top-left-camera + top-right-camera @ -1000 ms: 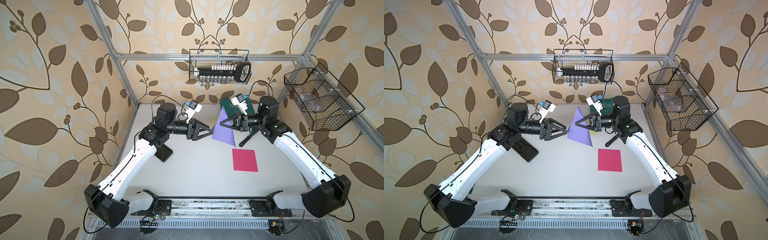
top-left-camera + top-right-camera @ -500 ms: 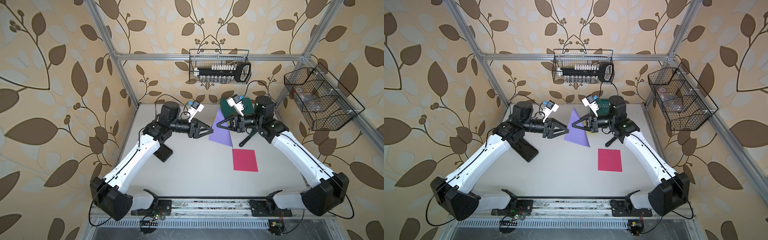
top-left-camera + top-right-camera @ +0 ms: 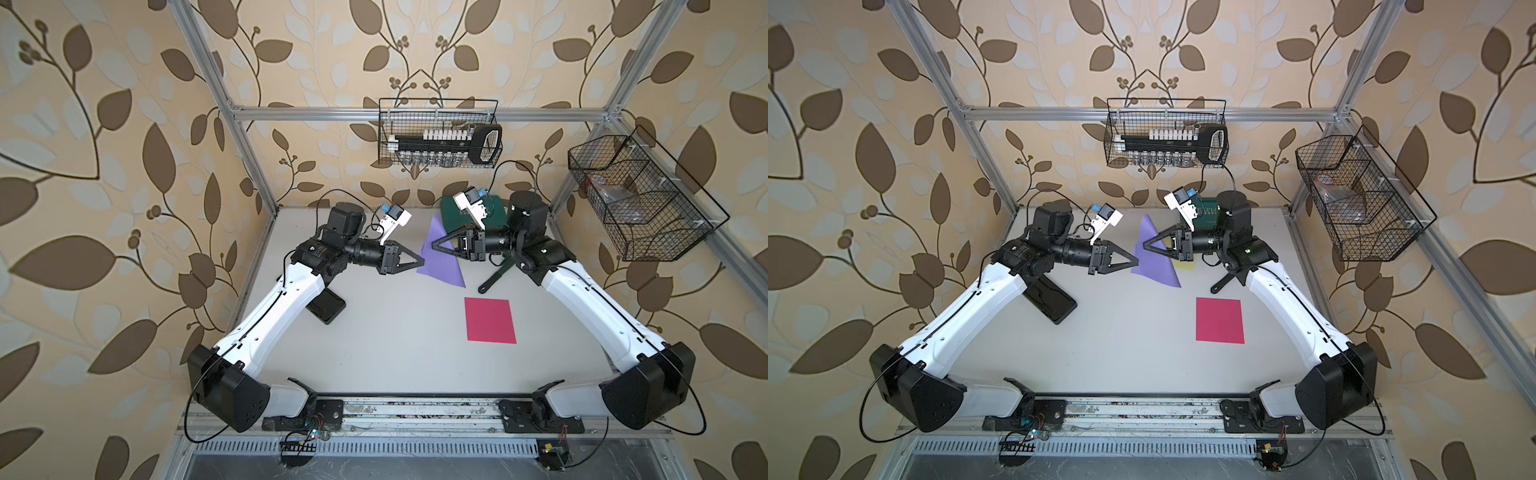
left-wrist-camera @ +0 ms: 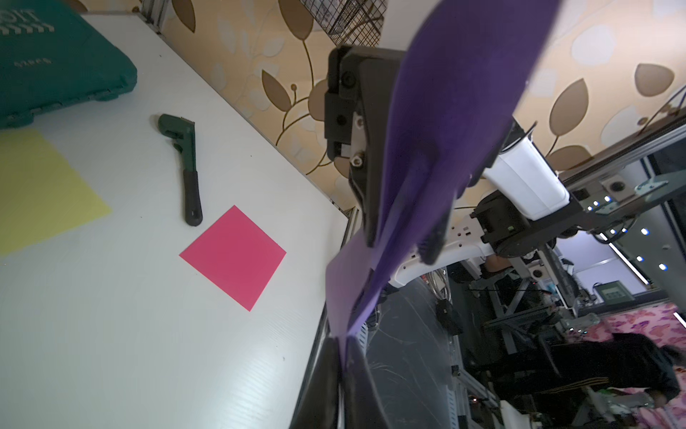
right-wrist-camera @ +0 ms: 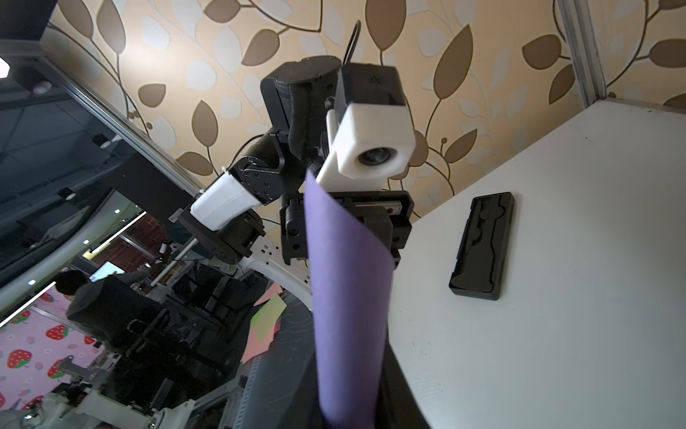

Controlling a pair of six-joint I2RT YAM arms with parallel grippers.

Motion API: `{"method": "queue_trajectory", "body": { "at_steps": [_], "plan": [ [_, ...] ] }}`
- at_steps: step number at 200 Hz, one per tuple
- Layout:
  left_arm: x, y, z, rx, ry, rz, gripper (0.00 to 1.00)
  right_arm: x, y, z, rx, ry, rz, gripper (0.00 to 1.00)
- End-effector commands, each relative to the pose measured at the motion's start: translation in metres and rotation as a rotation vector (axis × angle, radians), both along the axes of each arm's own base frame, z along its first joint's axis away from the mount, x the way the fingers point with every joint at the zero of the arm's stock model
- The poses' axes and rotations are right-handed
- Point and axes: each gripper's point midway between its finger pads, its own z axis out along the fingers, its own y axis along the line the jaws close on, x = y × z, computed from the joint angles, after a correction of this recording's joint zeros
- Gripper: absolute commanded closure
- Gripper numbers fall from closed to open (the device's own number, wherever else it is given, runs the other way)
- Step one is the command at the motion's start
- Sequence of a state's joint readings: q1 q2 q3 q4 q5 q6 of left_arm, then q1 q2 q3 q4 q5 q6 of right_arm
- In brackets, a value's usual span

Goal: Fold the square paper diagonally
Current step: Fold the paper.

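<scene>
Item: purple paper (image 3: 442, 266), held off the table (image 3: 395, 340) between both arms, towards the far side, reading as a triangle in both top views; left gripper (image 3: 422, 262), fingers closed on a lower corner of it; right gripper (image 3: 434, 245), fingers astride its upper part, and I cannot tell whether they pinch it or stand just off. Step, as I judge it: corners brought together, crease unset. Next calls for laying it flat and pressing along the diagonal.
</scene>
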State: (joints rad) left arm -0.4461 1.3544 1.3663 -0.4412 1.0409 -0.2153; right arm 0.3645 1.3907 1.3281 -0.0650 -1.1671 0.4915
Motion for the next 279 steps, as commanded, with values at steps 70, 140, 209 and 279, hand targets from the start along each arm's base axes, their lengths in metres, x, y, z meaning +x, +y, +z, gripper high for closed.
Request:
{"method": "queue_trajectory", "body": {
  "at_steps": [70,140,209,279],
  "plan": [
    [-0.004,-0.002,0.029,-0.057,-0.055,-0.016,1.00,-0.006,-0.018,-0.008,-0.043,-0.003,0.000,0.46],
    [0.001,-0.008,0.027,-0.088,-0.052,-0.066,1.00,-0.025,-0.026,-0.028,-0.053,0.042,0.042,0.37],
    [0.005,-0.006,0.026,-0.055,-0.049,-0.027,1.00,0.003,-0.054,-0.049,-0.235,-0.022,-0.295,0.21],
    [0.010,-0.008,0.026,-0.066,-0.062,-0.040,1.00,-0.026,-0.048,-0.058,-0.224,0.035,-0.141,0.28]
  ]
}}
